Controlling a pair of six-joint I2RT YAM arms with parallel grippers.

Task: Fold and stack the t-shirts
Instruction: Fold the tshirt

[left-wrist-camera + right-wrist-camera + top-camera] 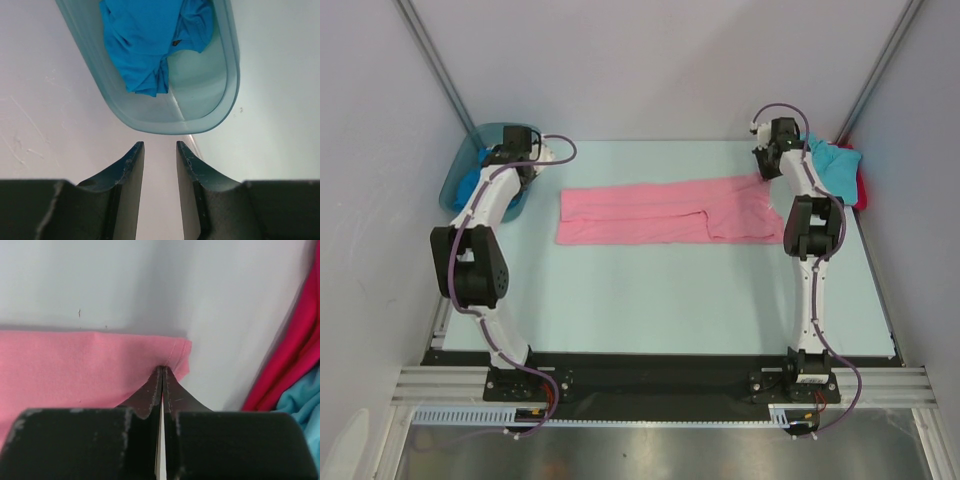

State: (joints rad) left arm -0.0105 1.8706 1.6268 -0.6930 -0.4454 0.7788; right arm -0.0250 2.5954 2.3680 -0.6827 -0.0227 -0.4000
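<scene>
While right jaws pinch pink t-shirt (75, 370) corner near worktop (670, 310) far-right corner, left jaws spread, empty, by tub (165, 125). Advise: lift corner low, fold across, align edges.

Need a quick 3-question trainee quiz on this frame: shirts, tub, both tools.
1. True or false: the right tool is pinching a corner of the pink t-shirt.
2. What colour is the shirt lying in the tub? A) red B) blue C) pink
3. Fill in: the left tool hovers just outside the tub's rim with its jaws ____ and nothing between them.

Key:
1. True. The fingers are closed on the puckered corner.
2. B, the blue t-shirt.
3. open
</scene>
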